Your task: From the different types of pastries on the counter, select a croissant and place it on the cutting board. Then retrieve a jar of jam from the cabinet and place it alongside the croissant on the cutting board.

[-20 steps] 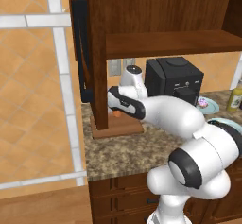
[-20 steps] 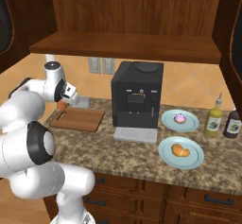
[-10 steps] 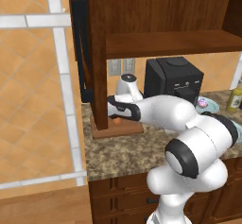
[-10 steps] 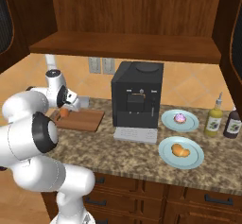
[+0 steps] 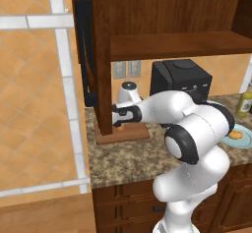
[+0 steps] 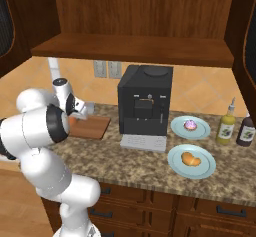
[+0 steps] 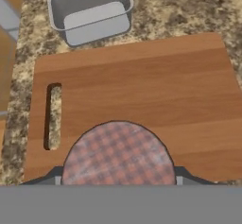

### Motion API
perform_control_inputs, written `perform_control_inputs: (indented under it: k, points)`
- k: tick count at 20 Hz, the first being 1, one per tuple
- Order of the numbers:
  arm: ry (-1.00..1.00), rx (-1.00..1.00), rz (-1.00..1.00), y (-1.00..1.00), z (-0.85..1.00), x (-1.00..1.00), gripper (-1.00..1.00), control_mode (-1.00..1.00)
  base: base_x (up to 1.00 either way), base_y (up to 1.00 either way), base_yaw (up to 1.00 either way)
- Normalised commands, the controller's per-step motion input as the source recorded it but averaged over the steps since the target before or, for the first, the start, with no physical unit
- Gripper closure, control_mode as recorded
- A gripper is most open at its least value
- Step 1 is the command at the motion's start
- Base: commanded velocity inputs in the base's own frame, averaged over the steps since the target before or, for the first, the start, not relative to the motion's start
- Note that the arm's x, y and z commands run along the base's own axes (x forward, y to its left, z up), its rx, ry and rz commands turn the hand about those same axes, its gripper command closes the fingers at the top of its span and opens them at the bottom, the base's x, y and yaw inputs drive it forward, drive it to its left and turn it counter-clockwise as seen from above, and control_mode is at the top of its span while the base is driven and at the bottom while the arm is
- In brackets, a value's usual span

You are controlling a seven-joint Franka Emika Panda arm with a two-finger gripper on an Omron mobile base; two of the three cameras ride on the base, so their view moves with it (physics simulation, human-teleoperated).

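Two plated pastries (image 6: 190, 126) sit beyond the coffee machine (image 6: 144, 101).

Cutting board (image 7: 142, 81) is lying mostly bare ahead; cabinet (image 5: 101, 65) wall and coffee machine (image 6: 145, 101) are hemming it in.

Backsplash wall (image 6: 200, 88): orange-tan tile, two pale outlet plates (image 6: 108, 69) set side by side. Side wall (image 5: 34, 104): matching tile with wide white grout bands. Lower drawers (image 6: 200, 208): dark wood, black bar handles. Black coffee machine (image 6: 145, 105) against the wall. Two bottles (image 6: 237, 128) at far right. Light even, shadowless
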Motion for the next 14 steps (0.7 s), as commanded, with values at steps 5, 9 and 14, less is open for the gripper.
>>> perform_control_inputs:
  k: [5, 9, 14]
  points:
    - [0.01, -0.01, 0.00, 0.00, -0.20, 0.05, 1.00, -1.00, 0.00, 0.00, 0.00]
    - [-0.02, 0.00, 0.00, 0.00, -0.03, 0.21, 1.00, -1.00, 0.00, 0.00, 0.00]
    - [-0.05, 0.00, -0.01, 0.09, -0.01, 0.10, 1.00, -1.00, 0.00, 0.00, 0.00]
